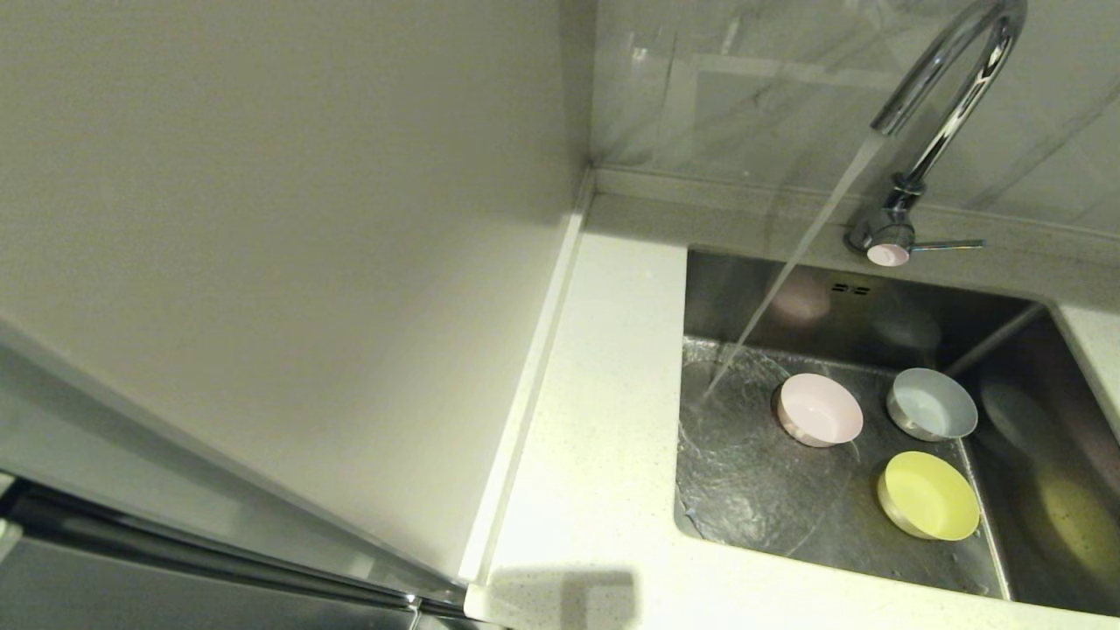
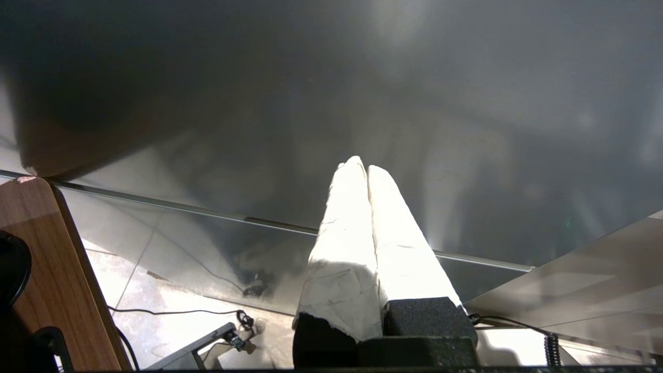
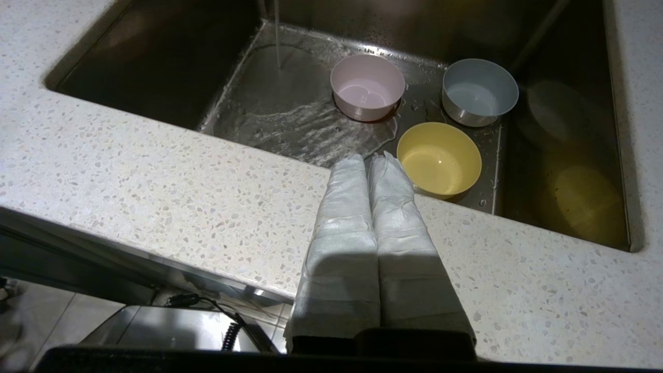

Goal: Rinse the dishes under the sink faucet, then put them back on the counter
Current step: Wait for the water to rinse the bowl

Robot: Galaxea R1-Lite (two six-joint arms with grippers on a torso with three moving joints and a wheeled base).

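Left claw [image 2: 366,171]: white-wrapped fingers [image 2: 342,248] pressed together, holding nothing, in front of a grey metallic panel [image 2: 331,93]. Below: tiled floor [image 2: 155,290] with black cables [image 2: 171,312], wooden board [image 2: 57,280] at one side.

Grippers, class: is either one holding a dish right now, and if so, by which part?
Nothing is held. The left gripper and right gripper are both shut and empty; the three bowls stand in the sink.

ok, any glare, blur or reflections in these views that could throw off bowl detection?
Head view: the sink wall mirrors the yellow bowl as a blurry ghost; the water stream is streaked. Left wrist view: the left gripper fingers are blown out white. Right wrist view: similar yellow ghost on the sink wall; the right gripper is half in shadow.
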